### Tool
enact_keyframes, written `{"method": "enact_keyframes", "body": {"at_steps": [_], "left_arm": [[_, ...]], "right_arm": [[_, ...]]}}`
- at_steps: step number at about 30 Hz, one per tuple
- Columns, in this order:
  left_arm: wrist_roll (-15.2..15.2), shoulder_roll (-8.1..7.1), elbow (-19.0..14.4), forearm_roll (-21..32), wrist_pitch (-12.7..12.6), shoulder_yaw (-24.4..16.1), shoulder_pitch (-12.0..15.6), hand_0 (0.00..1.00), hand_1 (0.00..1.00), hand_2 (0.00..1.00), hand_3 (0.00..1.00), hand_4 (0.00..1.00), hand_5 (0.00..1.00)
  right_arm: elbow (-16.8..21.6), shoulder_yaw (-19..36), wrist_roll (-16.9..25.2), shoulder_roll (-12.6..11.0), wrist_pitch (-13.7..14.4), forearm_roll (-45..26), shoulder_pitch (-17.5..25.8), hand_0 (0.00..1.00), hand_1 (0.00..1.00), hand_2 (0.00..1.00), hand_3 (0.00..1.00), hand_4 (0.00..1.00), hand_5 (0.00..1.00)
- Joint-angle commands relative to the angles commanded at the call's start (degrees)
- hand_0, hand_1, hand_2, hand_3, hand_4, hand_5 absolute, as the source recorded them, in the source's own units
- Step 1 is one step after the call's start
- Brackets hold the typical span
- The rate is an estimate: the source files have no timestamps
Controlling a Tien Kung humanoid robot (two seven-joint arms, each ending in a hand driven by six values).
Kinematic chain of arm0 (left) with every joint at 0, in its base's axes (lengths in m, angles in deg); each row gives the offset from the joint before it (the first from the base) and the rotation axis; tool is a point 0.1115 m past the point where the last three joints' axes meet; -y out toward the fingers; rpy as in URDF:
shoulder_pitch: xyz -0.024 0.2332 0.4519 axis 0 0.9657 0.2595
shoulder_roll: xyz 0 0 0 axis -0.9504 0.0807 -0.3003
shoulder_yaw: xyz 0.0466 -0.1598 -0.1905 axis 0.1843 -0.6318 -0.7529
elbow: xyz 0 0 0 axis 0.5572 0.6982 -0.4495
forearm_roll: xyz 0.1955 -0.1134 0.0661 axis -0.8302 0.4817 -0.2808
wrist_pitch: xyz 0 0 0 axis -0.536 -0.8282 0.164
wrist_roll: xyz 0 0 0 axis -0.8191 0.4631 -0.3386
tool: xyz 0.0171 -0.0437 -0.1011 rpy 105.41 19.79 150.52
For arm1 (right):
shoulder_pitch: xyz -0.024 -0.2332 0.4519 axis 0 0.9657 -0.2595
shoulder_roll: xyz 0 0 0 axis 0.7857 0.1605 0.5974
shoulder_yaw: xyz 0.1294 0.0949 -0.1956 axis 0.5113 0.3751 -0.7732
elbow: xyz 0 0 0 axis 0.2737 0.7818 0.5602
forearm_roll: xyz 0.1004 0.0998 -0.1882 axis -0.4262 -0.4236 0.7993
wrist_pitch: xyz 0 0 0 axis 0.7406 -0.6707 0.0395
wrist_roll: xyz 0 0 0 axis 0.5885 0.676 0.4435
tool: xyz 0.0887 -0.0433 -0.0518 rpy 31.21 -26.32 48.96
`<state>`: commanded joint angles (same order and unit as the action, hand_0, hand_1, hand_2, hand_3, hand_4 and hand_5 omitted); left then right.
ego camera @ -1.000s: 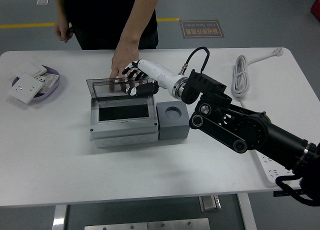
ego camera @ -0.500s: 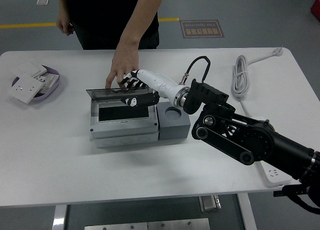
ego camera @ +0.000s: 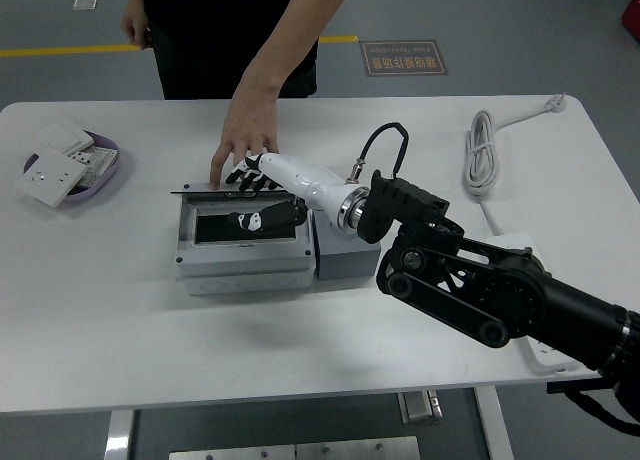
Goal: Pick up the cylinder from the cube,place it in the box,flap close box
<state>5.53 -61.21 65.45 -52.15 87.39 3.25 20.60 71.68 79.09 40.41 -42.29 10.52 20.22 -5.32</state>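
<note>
The grey box stands at the table's middle with its clear flap still raised about halfway, the dark opening uncovered. My right hand, white with black fingers, lies on the flap with its fingers spread and holds nothing. The grey cube stands against the box's right side, partly hidden by my wrist. The cylinder is not in sight. A person's hand reaches from the far side, with fingertips at the flap's back edge.
A purple dish with white socket plates is at the far left. A coiled white cable lies at the right. A white power strip shows under my right arm. The person stands at the far edge.
My right hand has moved further over the box, pushing the flap from steeply raised to about halfway down. The person's hand has stayed behind the box.
</note>
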Motion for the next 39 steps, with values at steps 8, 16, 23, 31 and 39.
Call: {"method": "enact_keyframes", "body": {"at_steps": [8, 16, 23, 31, 39], "left_arm": [[0.04, 0.01, 0.0, -0.14, 0.01, -0.13, 0.0, 0.598, 0.578, 0.589, 0.582, 0.64, 0.199], [0.01, 0.04, 0.0, -0.19, 0.04, 0.0, -0.08, 0.599, 0.578, 0.589, 0.583, 0.641, 0.2], [-0.02, 0.16, 0.0, 0.23, 0.01, 0.23, 0.05, 0.598, 0.578, 0.59, 0.583, 0.641, 0.199], [-0.09, 0.53, 0.0, 1.39, -0.07, 0.85, 0.28, 0.598, 0.578, 0.589, 0.582, 0.641, 0.201], [-0.08, 0.72, 0.0, 2.12, -0.1, 1.3, 0.29, 0.598, 0.578, 0.589, 0.582, 0.641, 0.201]], "right_arm": [[1.28, -0.46, -0.33, -0.23, -0.46, 0.01, 0.23, 0.662, 0.649, 0.699, 0.73, 0.704, 0.388], [1.03, 2.19, -0.26, -0.91, -0.88, 0.4, 0.84, 0.662, 0.649, 0.701, 0.73, 0.703, 0.392], [1.34, 10.48, 0.12, -4.56, -1.28, 1.21, 4.26, 0.658, 0.647, 0.702, 0.73, 0.703, 0.394], [2.39, 21.71, 7.06, -8.19, -1.57, -2.77, 12.34, 0.655, 0.646, 0.7, 0.73, 0.702, 0.393], [1.29, 30.59, 19.14, -6.07, -1.4, -12.11, 21.31, 0.67, 0.647, 0.698, 0.729, 0.699, 0.394]]}}
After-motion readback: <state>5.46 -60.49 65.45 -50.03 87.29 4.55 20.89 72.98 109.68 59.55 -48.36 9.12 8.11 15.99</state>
